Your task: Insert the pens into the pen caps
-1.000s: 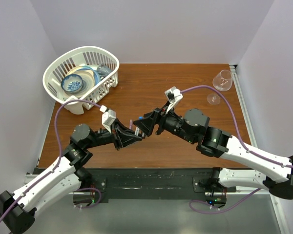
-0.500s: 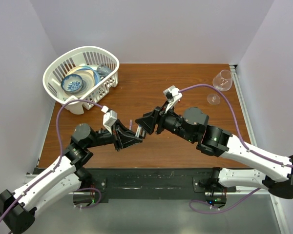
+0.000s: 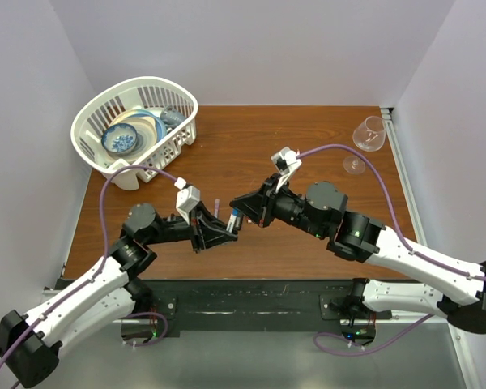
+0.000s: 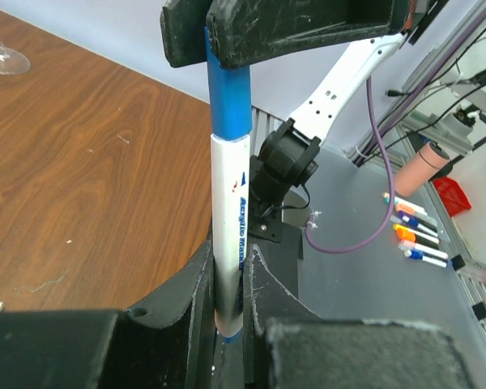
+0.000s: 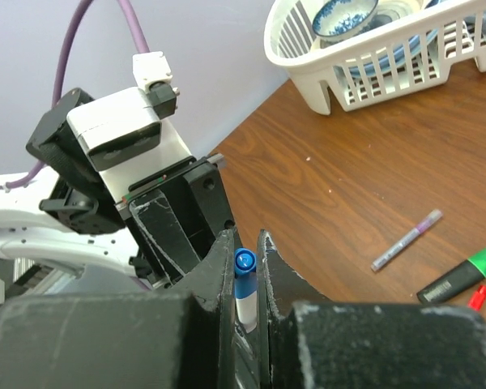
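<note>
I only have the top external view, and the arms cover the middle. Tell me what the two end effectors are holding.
Observer: In the left wrist view, the left end effector clamps the barrel of a white plastic pen with blue print.
Operator: Report the right one.
Observer: The right end effector is shut on the blue cylindrical cap, which sits in line on the pen's far end.
Operator: Say what lies nearby.
Observer: In the right wrist view, a stubby black marker with a green end and a tiny red cap lie on the brown wooden table.
</note>
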Robot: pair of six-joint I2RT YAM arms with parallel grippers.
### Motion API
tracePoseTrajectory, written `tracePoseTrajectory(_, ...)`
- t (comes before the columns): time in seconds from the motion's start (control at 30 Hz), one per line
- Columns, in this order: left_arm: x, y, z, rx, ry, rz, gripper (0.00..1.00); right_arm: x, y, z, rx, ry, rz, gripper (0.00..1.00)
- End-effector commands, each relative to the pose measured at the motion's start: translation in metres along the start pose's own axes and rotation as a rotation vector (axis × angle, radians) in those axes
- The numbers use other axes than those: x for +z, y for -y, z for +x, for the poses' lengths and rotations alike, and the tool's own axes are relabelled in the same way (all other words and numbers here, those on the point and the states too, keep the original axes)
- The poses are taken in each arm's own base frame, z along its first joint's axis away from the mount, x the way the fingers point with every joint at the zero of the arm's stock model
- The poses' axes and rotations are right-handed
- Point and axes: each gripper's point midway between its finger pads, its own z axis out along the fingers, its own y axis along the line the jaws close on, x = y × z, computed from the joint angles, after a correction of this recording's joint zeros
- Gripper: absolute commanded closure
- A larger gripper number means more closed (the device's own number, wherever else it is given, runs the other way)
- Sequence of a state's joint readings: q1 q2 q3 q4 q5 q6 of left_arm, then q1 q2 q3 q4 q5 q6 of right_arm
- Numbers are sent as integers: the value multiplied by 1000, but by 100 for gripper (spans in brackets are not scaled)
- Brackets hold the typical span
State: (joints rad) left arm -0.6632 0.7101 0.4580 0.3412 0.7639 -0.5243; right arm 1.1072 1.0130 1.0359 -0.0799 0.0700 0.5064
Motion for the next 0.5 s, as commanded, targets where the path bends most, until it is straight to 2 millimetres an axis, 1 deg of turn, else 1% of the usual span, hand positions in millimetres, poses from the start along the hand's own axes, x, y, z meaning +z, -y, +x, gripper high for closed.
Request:
tracePoseTrajectory(0.0,10,0,-44,143,98,-6,100,-9,0,58,15,-206,-41,100)
tracePoseTrajectory(0.1,15,-6,-46,144,93,-16,100,-13,4,67,55,-210,-35,100)
tracePoseTrajectory(0.23,17,-6,-54,166,122,-10,100,-15,13,85,84,-254,-3,100)
tracePoseTrajectory(0.4,23,-7,-57,183,107,5,100,-19,13,100,98,-305,-23,100)
tracePoseTrajectory(0.47,24,-11,-57,191,96,-9,100,-19,13,106,103,-327,-26,100)
